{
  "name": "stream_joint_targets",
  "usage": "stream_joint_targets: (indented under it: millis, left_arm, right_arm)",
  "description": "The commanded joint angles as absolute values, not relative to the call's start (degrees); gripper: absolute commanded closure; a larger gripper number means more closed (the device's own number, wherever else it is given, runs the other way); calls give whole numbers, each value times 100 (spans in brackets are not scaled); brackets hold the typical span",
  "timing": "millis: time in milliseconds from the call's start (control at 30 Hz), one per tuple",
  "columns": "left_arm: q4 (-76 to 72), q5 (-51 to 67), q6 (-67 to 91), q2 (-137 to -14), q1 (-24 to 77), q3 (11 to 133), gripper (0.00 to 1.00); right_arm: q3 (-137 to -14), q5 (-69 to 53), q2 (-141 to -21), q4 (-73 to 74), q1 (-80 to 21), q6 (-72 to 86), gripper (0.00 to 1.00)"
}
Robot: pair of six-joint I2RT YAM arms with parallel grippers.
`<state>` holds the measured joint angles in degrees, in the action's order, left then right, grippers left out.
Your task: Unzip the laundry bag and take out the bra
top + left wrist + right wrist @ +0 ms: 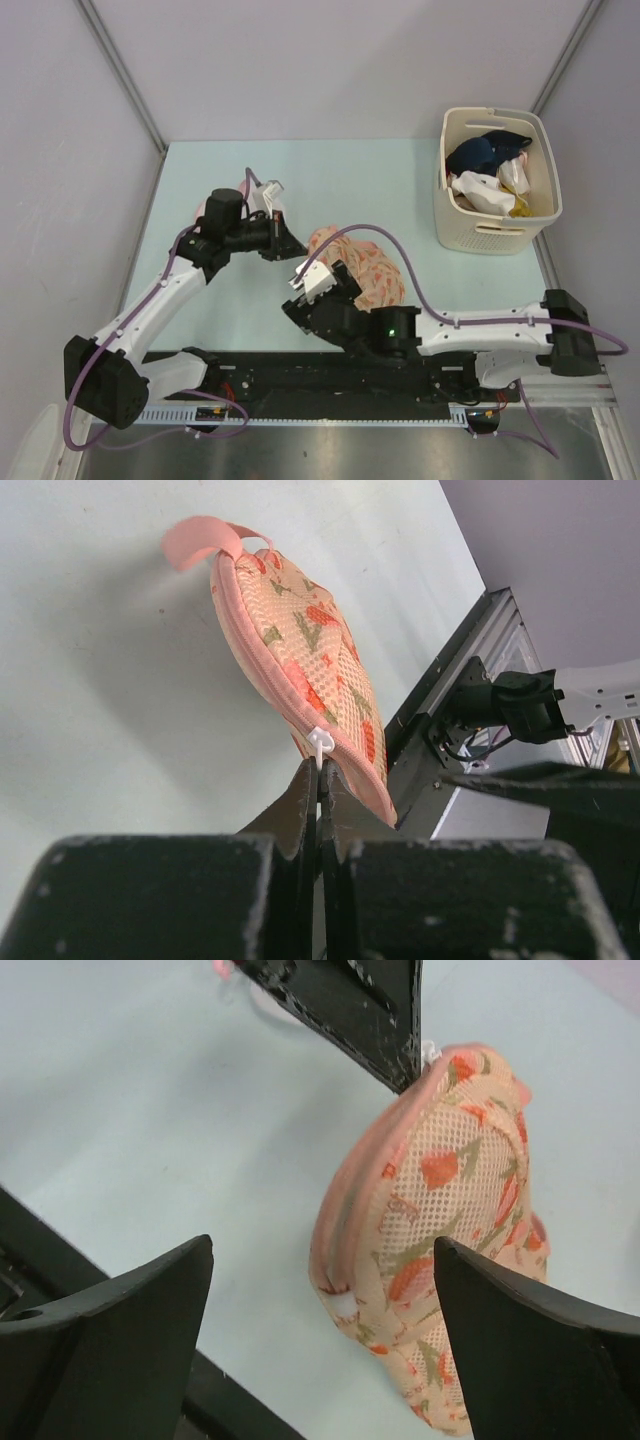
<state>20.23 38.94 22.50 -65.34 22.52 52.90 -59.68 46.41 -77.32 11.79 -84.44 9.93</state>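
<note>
The laundry bag [368,268] is a peach mesh pouch with orange-red print, hanging from my left gripper above the table [340,180]. My left gripper [296,246] is shut on the bag's white zipper pull [320,742], with the fingertips [308,798] pressed together at the zipper seam. The bag [300,650] has a pink loop [198,540] at its far end. My right gripper [310,292] is open, its jaws wide apart on either side of the bag's near end [440,1200] without touching it. The left fingers [350,1005] show above the bag in the right wrist view. The bra is hidden.
A cream basket [497,235] with navy and white garments stands at the back right of the table. The black rail [330,385] runs along the near edge. Grey walls close in the left, back and right.
</note>
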Motion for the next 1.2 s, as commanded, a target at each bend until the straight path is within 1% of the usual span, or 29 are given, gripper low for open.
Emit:
stream_joint_targets:
  millis: [0,100,200,233,300,333,400,433,467,500,533,633,667,733,767,867,967,1033,1067,1100,1133,1167]
  left_arm:
    - [2039,3911,2268,-6372,2241,5423,100]
    - [2030,3902,2268,-6363,2241,5423,100]
    - [2030,3911,2285,-6363,2241,5423,100]
    - [2048,3911,2276,-6355,2241,5432,100]
    - [2118,3903,2241,-6328,2241,5449,100]
    - [2127,3876,2215,-6319,2241,5475,100]
    - [2162,3832,2206,-6284,2241,5493,100]
    - [2171,3823,2206,-6275,2241,5519,100]
    - [2180,3806,2206,-6275,2241,5537,100]
    - [2180,3797,2206,-6275,2241,5546,100]
    - [2197,3779,2180,-6275,2241,5589,100]
    - [2433,3639,2031,-6354,2224,5773,100]
    - [2461,3586,1995,-6354,2206,5809,100]
    - [2496,3551,1960,-6363,2189,5897,100]
    - [2505,3559,1943,-6363,2162,5915,99]
    - [2496,3559,1934,-6390,2145,5985,100]
    - [2382,3717,2039,-6372,2145,5959,100]
    - [2329,3840,2144,-6372,2145,5941,100]
    - [2268,3876,2179,-6363,2145,5941,100]
    - [2250,3919,2258,-6355,2145,5933,99]
    - [2224,3946,2302,-6320,2145,5915,100]
    - [2137,3981,2346,-6311,2136,5906,100]
  right_arm:
    - [-6765,6422,-8382,667,-8675,694,5]
    - [-7048,7125,-8840,651,-8675,441,4]
    - [-7207,7330,-9263,273,-8587,62,9]
    - [-7268,7330,-9359,272,-8561,70,23]
    - [-7295,7287,-9352,272,-8473,140,35]
    - [-7295,7269,-9308,342,-8438,202,48]
    - [-7295,7164,-9229,456,-8306,412,62]
    - [-7295,7120,-9185,596,-8271,465,76]
    - [-7286,6997,-9089,676,-8192,588,84]
    - [-7286,6961,-9027,868,-8148,676,100]
    - [-7286,6830,-8965,983,-8113,772,100]
    - [-7041,5856,-8509,933,-7902,616,100]
    - [-6814,5314,-8195,845,-7867,511,100]
    - [-6566,4827,-7833,572,-7770,246,100]
    - [-6513,4242,-7527,597,-7709,229,100]
    - [-6469,3484,-7147,782,-7462,114,100]
    - [-6469,3191,-7005,984,-7348,123,100]
    - [-6477,3129,-6987,1090,-7313,245,64]
    - [-6478,3094,-6996,1099,-7313,281,41]
    - [-6478,3120,-7040,1073,-7321,351,32]
    - [-6486,3146,-7066,1046,-7339,447,24]
    - [-6504,3181,-7119,985,-7356,492,10]
